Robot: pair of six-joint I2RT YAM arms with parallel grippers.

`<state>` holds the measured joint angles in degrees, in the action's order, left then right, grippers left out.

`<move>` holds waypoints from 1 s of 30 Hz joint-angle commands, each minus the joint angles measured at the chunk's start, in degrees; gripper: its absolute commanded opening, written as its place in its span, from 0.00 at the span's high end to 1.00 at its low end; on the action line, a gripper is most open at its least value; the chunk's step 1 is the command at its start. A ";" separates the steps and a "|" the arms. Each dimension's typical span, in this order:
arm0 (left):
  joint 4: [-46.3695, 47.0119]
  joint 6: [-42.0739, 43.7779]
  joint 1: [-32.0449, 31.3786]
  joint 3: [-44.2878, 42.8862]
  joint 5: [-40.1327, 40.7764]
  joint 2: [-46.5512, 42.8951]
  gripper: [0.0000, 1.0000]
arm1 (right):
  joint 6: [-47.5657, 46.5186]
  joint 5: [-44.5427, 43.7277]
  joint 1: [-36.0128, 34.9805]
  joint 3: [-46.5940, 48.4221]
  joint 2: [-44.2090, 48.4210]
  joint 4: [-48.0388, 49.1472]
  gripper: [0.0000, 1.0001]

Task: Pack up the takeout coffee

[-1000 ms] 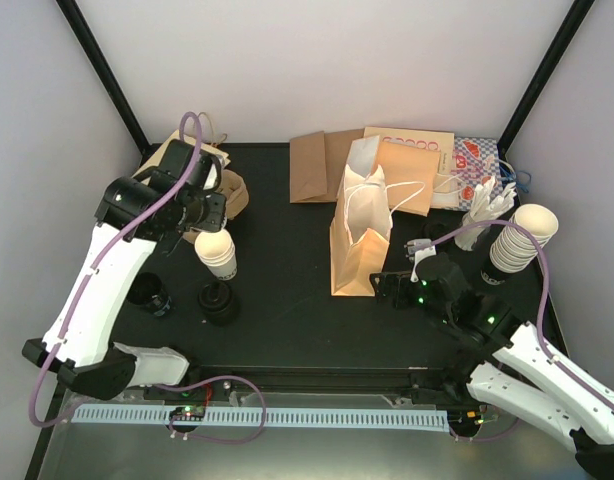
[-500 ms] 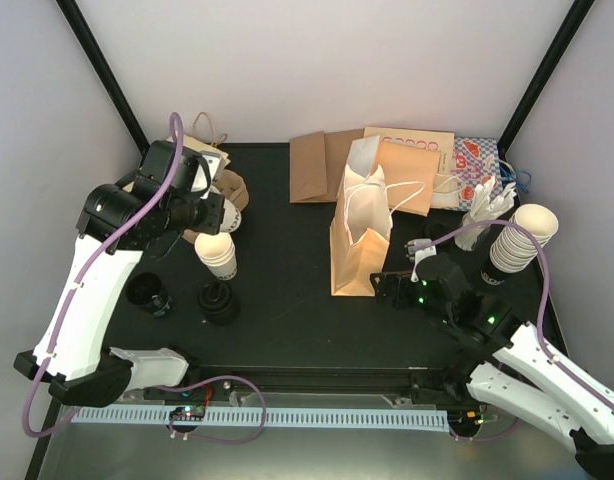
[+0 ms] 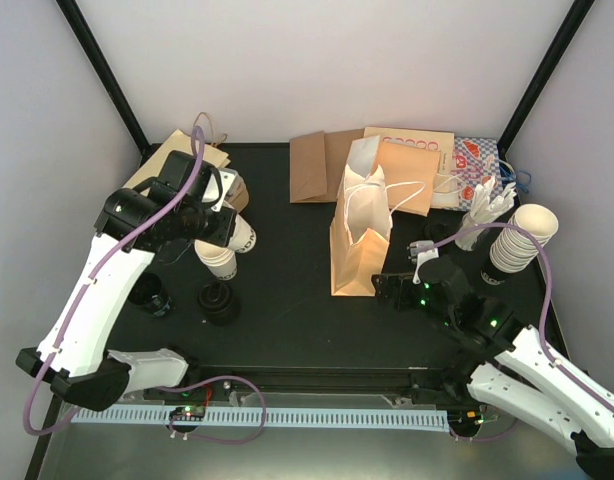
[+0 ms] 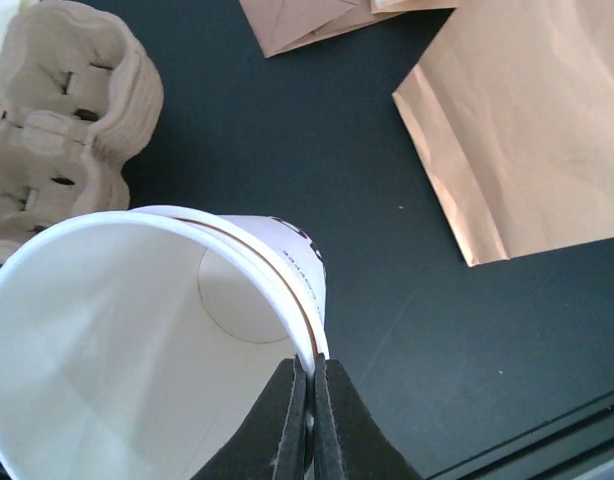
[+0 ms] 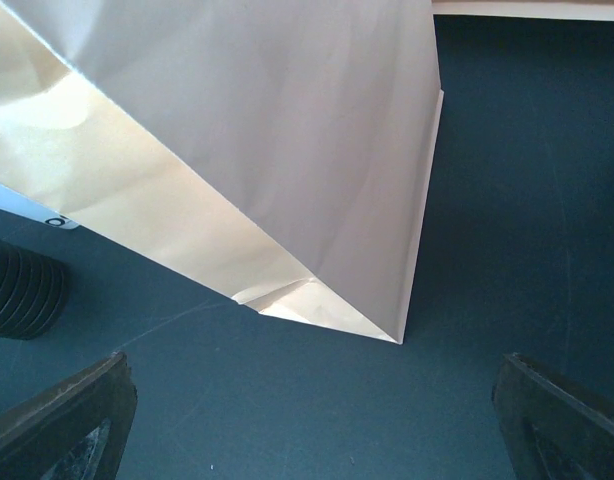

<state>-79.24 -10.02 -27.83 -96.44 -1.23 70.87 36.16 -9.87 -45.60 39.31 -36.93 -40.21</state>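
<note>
The takeout coffee is out of view; no lidded cup shows. My left gripper (image 3: pixel 230 228) (image 4: pixel 310 372) is shut on the rims of two nested lidless cream paper cups (image 3: pixel 244 238) (image 4: pixel 137 340), pinching their walls between the fingers (image 4: pixel 287 420). The cups hang tilted just above and right of a short stack of cream cups (image 3: pixel 220 262). A cream paper bag (image 3: pixel 360 235) (image 5: pixel 267 150) stands upright in the middle of the table. My right gripper (image 3: pixel 389 285) (image 5: pixel 312 420) is wide open beside the bag's near right corner, holding nothing.
A brown pulp carrier tray (image 3: pixel 234 190) (image 4: pixel 57 120) lies behind the left gripper. Two black lid stacks (image 3: pixel 219 302) (image 3: pixel 148 293) sit near the left front. Flat brown bags (image 3: pixel 322 165) (image 4: pixel 527 130) lie at the back. A tall cup stack (image 3: pixel 519 240) stands far right.
The left gripper has come away from the short cup stack with two nested cups in its grip, moving right and tilting them. The right arm has barely shifted.
</note>
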 commanded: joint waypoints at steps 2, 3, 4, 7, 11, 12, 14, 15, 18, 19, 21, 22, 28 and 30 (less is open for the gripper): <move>-0.28 0.88 -0.18 -1.03 3.91 0.36 0.98 | 0.49 0.23 0.09 -0.20 0.80 0.91 0.00; 0.03 1.02 -0.13 -0.68 2.59 0.40 0.98 | 0.55 0.29 0.16 -0.32 0.77 0.92 0.00; 0.44 1.20 -0.18 -0.20 0.31 0.47 0.98 | 0.63 0.42 0.11 -0.43 0.83 0.92 0.00; 1.04 1.41 -0.20 0.94 -3.57 0.94 0.98 | 0.82 1.11 0.13 -0.84 0.94 1.05 0.00; 0.95 1.33 -0.15 1.94 -5.28 2.12 0.98 | -0.75 3.62 0.16 -1.38 1.18 1.47 0.00; 1.26 1.32 -0.20 2.45 -5.68 2.14 0.98 | -1.41 3.83 0.15 -1.35 1.31 1.45 0.00; 2.17 1.32 -0.28 3.62 -6.97 2.17 0.98 | -2.51 4.01 0.12 -1.41 1.83 1.84 0.00; 2.62 1.38 -0.27 3.97 -7.57 2.17 0.98 | -2.84 4.18 0.10 -1.47 2.16 2.19 0.00; 3.74 1.48 -0.31 5.04 -9.04 2.17 0.98 | -3.08 5.35 0.12 -2.51 2.80 4.40 0.00; 4.03 1.54 -0.36 5.26 -9.43 2.17 0.98 | -3.03 5.65 0.14 -3.40 2.93 5.66 0.00; 4.28 1.58 -0.45 5.46 -9.84 2.14 0.98 | -1.83 5.38 0.12 -5.83 3.26 8.28 0.00; 4.35 1.58 -0.53 5.59 -9.85 2.16 0.98 | -0.81 4.90 0.09 -7.29 3.48 9.56 0.01; 4.47 1.92 -0.77 6.14 -9.97 2.17 0.98 | 1.77 2.99 0.10 -13.28 6.63 12.87 0.01; 4.73 2.02 -0.80 6.52 -10.10 2.17 0.98 | 2.27 2.58 0.12 -14.37 7.13 13.24 0.02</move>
<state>-76.18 -8.97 -28.27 -90.32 -9.98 73.21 36.58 -5.58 -45.60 26.33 -31.64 -31.18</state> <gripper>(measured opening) 0.023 0.991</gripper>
